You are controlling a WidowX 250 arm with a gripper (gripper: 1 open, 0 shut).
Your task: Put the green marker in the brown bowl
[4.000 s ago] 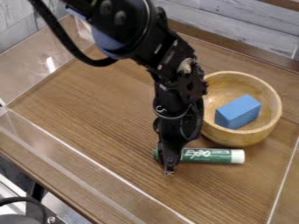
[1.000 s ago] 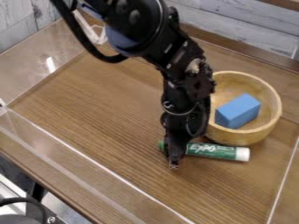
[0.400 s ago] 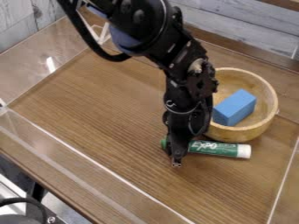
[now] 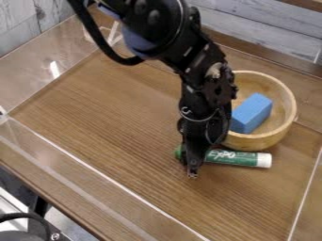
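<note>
The green marker (image 4: 242, 158) lies flat on the wooden table just in front of the brown bowl (image 4: 284, 130), its white barrel and green label pointing right. My gripper (image 4: 191, 166) points steeply down at the marker's dark cap end, partly hiding the cap. The marker rests on the table surface. The bowl stands to the right of the arm, close behind the marker.
A blue foam block (image 4: 253, 113) lies inside the bowl. Clear plastic walls (image 4: 25, 141) ring the table at the left and front. The black arm (image 4: 164, 38) reaches in from the top left. Bare wood lies to the left of the gripper.
The gripper and the marker's cap end have crept slightly right and toward the back. The marker has slid along the table with them.
</note>
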